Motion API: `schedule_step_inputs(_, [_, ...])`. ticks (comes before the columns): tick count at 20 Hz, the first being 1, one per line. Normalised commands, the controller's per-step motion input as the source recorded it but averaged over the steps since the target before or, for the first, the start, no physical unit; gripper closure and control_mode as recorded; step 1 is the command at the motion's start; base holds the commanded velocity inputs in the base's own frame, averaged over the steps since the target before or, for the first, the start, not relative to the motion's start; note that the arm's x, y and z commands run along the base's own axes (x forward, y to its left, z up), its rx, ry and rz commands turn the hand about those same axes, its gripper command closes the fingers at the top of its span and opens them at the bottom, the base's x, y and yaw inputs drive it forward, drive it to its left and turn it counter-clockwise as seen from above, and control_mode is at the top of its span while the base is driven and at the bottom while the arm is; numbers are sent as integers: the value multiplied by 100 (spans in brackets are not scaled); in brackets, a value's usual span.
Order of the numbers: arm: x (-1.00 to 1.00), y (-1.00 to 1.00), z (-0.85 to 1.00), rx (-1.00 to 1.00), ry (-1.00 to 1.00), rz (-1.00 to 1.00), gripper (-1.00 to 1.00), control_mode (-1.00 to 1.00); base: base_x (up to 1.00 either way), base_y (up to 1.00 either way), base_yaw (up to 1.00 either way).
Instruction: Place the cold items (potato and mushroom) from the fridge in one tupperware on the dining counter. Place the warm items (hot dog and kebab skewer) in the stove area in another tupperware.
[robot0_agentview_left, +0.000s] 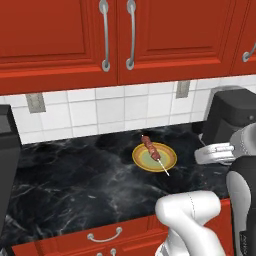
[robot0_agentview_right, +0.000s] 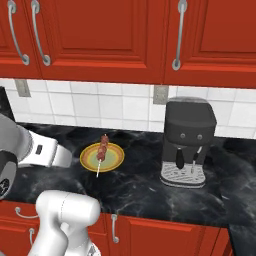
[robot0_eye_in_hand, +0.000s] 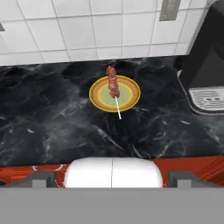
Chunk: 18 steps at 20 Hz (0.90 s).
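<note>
A kebab skewer (robot0_agentview_left: 150, 148) (robot0_agentview_right: 103, 146) (robot0_eye_in_hand: 113, 83) of brown meat chunks on a pale stick lies across a yellow-rimmed green plate (robot0_agentview_left: 170, 161) (robot0_agentview_right: 116, 161) (robot0_eye_in_hand: 131, 98) on the black marble counter (robot0_agentview_left: 75, 175), close to the tiled back wall. My gripper (robot0_eye_in_hand: 112, 178) hangs back over the counter's front edge, well short of the plate. It is open, its fingertips (robot0_eye_in_hand: 43, 177) set wide apart with nothing between them. The potato, mushroom, hot dog, tupperware and fridge are out of view.
A dark coffee machine (robot0_agentview_left: 232, 117) (robot0_agentview_right: 187, 142) (robot0_eye_in_hand: 205, 65) stands right of the plate. Red wall cabinets (robot0_agentview_left: 115, 35) hang above, and red drawers (robot0_agentview_left: 105, 235) run below the counter. A dark appliance (robot0_agentview_left: 7, 165) borders the counter on the left.
</note>
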Motion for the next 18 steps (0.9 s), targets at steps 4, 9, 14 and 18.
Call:
schedule_step_inputs(4, [71, 0, -29, -1, 17, 0, -100, -100, 0, 0, 0])
schedule_step_inputs(9, [20, 1, -39, -6, 9, 0, -100, -100, 0, 0, 0])
schedule_step_inputs(14, [26, 12, -48, -12, 1, 0, -100, -100, 0, 0, 0])
schedule_step_inputs(18, [34, 14, -31, -5, 0, 0, -100, -100, 0, 0, 0])
